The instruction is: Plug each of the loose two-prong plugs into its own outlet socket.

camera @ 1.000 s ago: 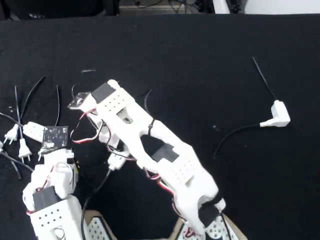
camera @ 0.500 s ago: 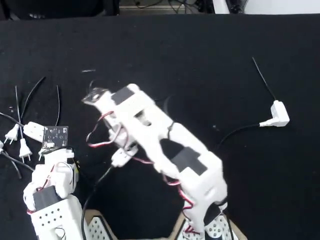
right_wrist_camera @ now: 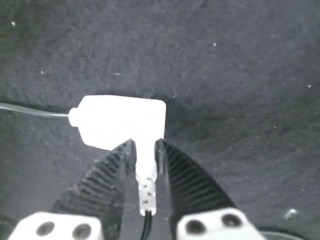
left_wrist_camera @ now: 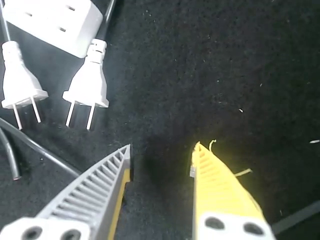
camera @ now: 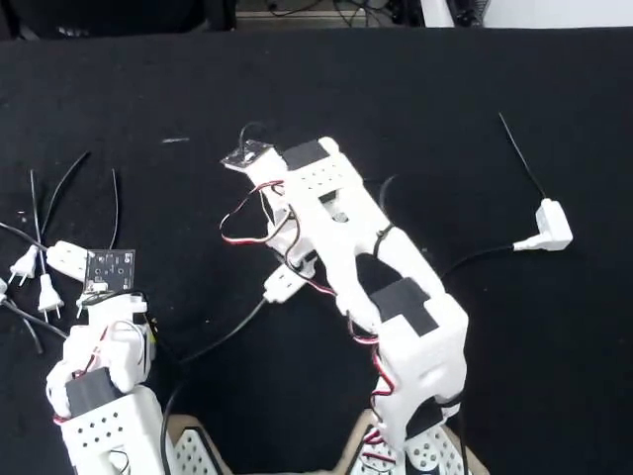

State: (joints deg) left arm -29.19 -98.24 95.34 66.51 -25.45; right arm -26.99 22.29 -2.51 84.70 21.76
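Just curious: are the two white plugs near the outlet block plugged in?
No, both plugs lie loose beside the outlet block, prongs bare.

White arms [camera: 336,213]; grey-yellow left gripper [left_wrist_camera: 161,147]

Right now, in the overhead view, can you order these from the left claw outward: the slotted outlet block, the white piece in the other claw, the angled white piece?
From the left claw:
1. The slotted outlet block, just beside it, far left.
2. The white piece in the right claw, near the middle.
3. The angled white piece, far right.
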